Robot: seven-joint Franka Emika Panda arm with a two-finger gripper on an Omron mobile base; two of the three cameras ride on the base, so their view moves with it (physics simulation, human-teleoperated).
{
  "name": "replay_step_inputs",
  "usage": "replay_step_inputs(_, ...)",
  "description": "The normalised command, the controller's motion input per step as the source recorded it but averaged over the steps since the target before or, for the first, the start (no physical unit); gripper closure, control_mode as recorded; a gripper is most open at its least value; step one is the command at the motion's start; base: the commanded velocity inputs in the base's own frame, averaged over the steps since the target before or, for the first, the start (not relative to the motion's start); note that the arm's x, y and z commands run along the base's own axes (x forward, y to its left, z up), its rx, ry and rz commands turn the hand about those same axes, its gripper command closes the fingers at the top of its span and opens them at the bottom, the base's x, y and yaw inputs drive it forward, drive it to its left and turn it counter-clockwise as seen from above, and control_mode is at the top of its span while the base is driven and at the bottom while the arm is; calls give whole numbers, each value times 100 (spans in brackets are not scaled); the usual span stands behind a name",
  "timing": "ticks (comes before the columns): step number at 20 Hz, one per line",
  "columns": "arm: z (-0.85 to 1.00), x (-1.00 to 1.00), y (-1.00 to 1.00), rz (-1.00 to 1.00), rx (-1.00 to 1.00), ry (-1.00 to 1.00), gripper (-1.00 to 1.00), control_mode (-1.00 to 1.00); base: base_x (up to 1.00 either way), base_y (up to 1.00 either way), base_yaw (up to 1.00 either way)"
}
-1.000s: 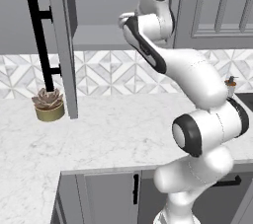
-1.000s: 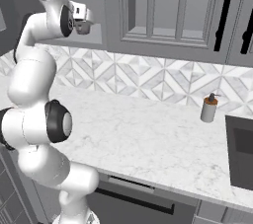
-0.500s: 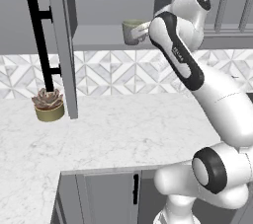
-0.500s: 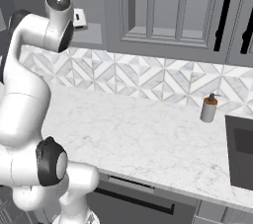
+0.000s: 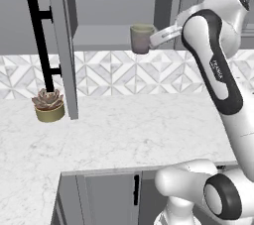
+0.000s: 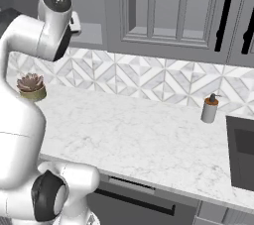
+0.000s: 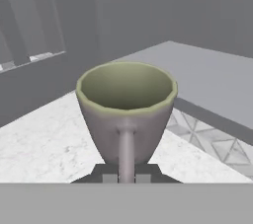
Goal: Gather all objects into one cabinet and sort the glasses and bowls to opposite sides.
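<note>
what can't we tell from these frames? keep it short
- Gripper finger contact: in the hand view the mug handle and the bottom edge hide the fingertips.
- Mug base against the cabinet shelf: the left base view cannot settle whether it is over it or in front.
- Right base view: the arm's own head covers the mug.
- Soap bottle: too small for detail.

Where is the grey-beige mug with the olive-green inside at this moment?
The grey-beige mug is held upright by its handle in the gripper, in front of the open grey cabinet's shelf, above the white marble counter.
</note>
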Motion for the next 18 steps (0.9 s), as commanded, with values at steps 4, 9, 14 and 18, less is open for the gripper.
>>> replay_step_inputs(4,-20,-100,-13,-13,6,-8,100,-100,0,0,0)
replay_step_inputs(9,-40,-100,-19,-15,5,-20,100,-100,0,0,0)
replay_step_inputs(14,-28,-100,-29,-12,5,-24,100,-100,0,0,0)
replay_step_inputs(18,-6,-97,-36,-6,6,-23,100,-100,0,0,0)
